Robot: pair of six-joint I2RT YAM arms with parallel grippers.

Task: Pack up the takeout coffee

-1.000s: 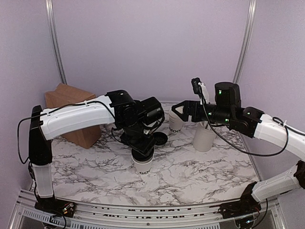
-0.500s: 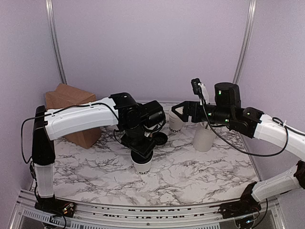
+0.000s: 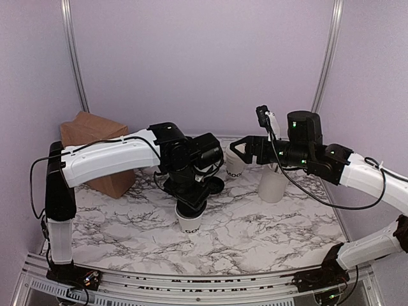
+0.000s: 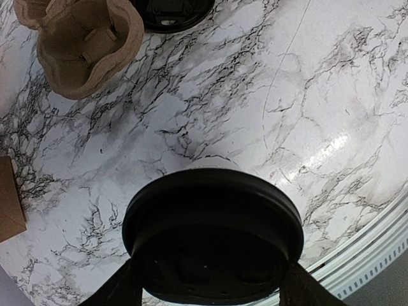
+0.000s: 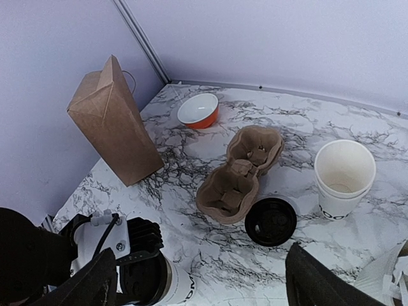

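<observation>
The takeout coffee [image 3: 190,222] is a small white paper cup with dark lettering and a black lid [image 4: 213,217], standing on the marble table near the front middle. My left gripper [image 3: 190,207] comes down on it from above. Its two fingers press the lid's opposite edges, so the left gripper [image 4: 210,290] is shut on the cup. The right wrist view shows the same cup [image 5: 167,285] at the lower left under the left gripper [image 5: 121,255]. My right gripper [image 3: 234,150] hangs open in the air over the back of the table, with nothing between its fingers [image 5: 95,280].
A brown pulp cup carrier [image 5: 239,172] lies mid-table, with a loose black lid [image 5: 271,221] beside it. Stacked lidless white cups [image 5: 344,175] stand to the right, next to a taller white cylinder [image 3: 274,185]. A brown paper bag [image 5: 115,124] stands at the left and an orange bowl [image 5: 199,110] at the back.
My left arm has shifted slightly to the right while its gripper stays on the cup. The right arm has hardly moved.
</observation>
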